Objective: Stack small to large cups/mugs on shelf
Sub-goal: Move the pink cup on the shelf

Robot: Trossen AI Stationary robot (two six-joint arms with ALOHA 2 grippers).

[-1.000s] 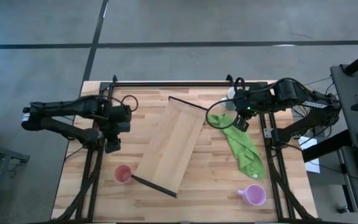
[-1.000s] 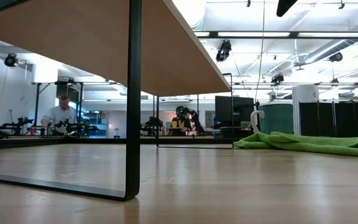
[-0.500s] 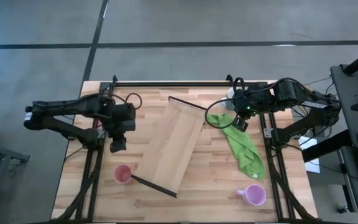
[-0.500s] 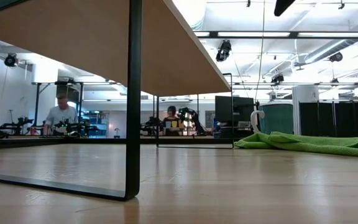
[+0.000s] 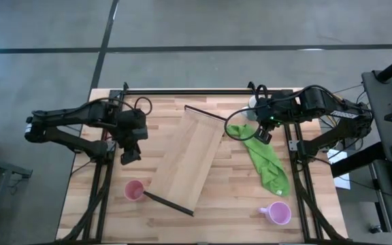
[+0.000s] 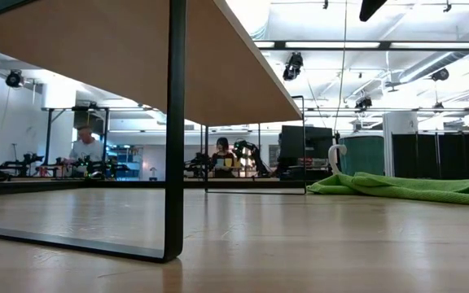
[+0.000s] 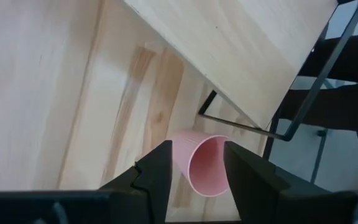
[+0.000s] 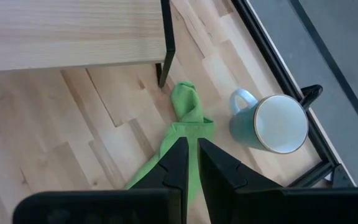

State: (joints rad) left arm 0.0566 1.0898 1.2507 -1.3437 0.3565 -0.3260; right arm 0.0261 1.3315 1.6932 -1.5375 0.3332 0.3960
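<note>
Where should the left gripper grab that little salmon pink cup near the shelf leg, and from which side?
Judging by its pose, take the salmon cup by the rim wall, coming straight down. It stands upright, mouth open, with no handle. The left gripper, open, hangs above the table short of it; the shelf leg stands on one side, so keep the fingers off that side.
</note>
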